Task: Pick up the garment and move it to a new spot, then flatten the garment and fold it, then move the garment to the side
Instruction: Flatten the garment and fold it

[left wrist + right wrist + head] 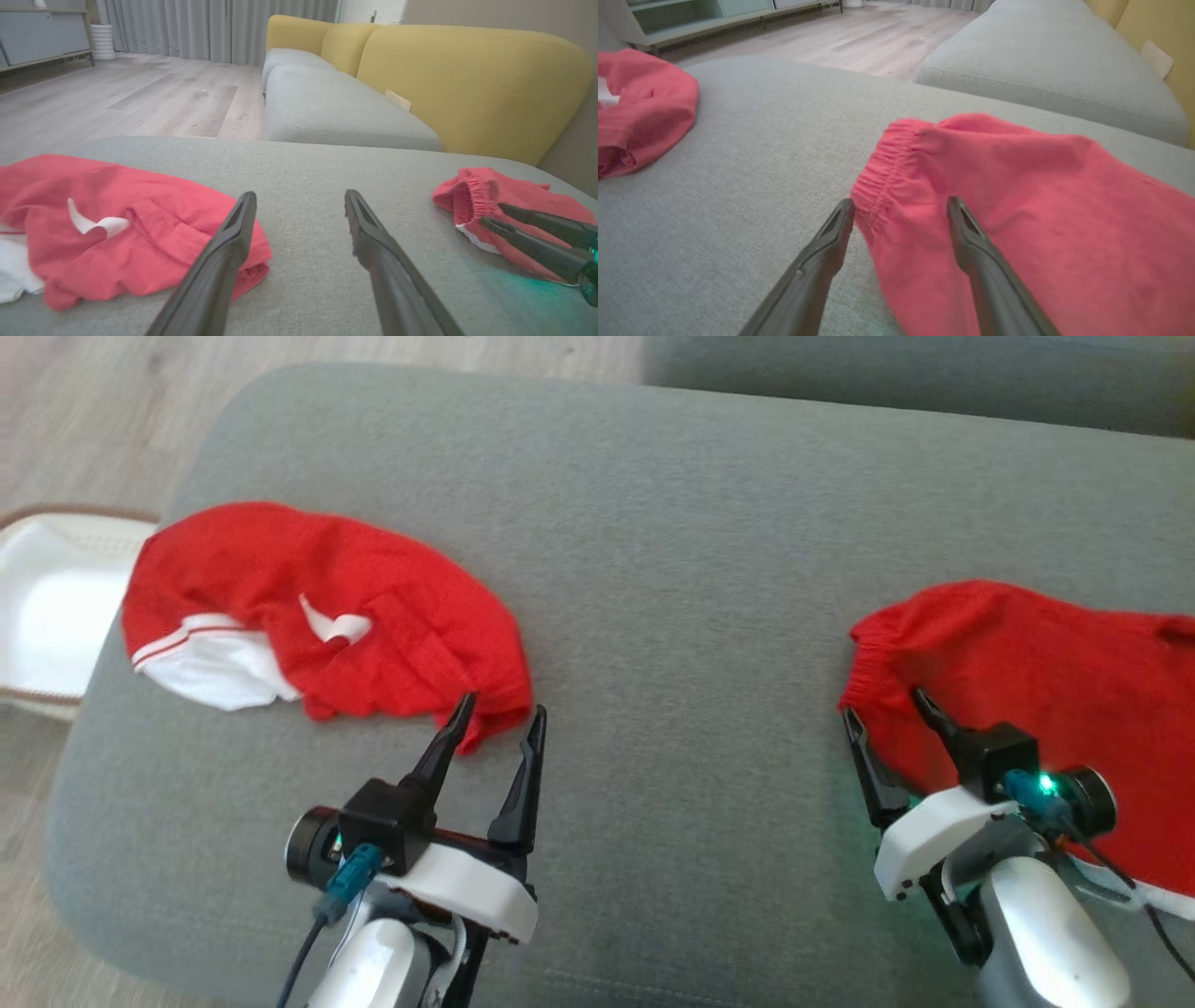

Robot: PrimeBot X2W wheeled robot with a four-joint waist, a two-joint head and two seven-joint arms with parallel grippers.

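Two red garments lie on the grey cushion [672, 523]. The left garment [317, 588] [117, 196] [644, 102] is crumpled, with white trim and a white tag. My left gripper [501, 707] [300, 195] is open at its near right corner, one finger over the red hem, holding nothing. The right garment [1046, 663] [472, 191] [1017, 186] has an elastic waistband turned toward the middle. My right gripper [885, 704] [493, 212] [900, 201] is open, its jaws astride the waistband's near corner, one finger over the fabric and the other beside it.
A white container with a brown rim [47, 597] sits on the wooden floor left of the cushion. A second grey cushion [327, 102] and the yellow sofa back [467, 70] lie beyond. Bare cushion stretches between the two garments.
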